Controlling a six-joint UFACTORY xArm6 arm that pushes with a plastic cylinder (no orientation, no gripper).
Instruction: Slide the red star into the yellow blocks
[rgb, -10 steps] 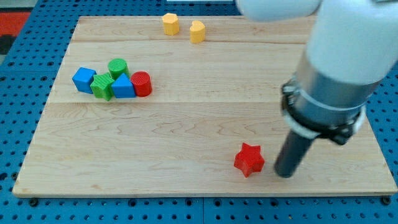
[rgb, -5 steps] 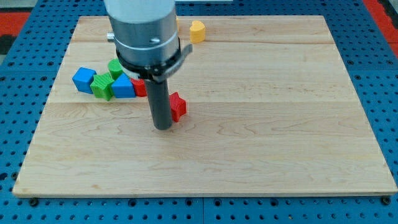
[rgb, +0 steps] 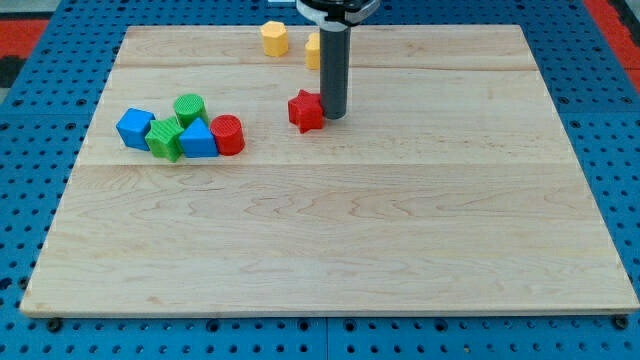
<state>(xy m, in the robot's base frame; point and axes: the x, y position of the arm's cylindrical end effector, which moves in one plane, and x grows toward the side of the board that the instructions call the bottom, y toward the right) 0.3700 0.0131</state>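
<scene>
The red star lies on the wooden board in the upper middle. My tip stands right beside the star's right side, touching or nearly touching it. A yellow hexagonal block sits near the board's top edge. A second yellow block sits just to its right, partly hidden behind my rod. The star is below the two yellow blocks, apart from them.
A cluster sits at the view's left: a blue block, a green star-like block, a green cylinder, a blue triangular block and a red cylinder. Blue pegboard surrounds the board.
The red star has moved from the lower right across the board to the upper middle, nearer the yellow blocks. My tip went from the star's left to its right side.
</scene>
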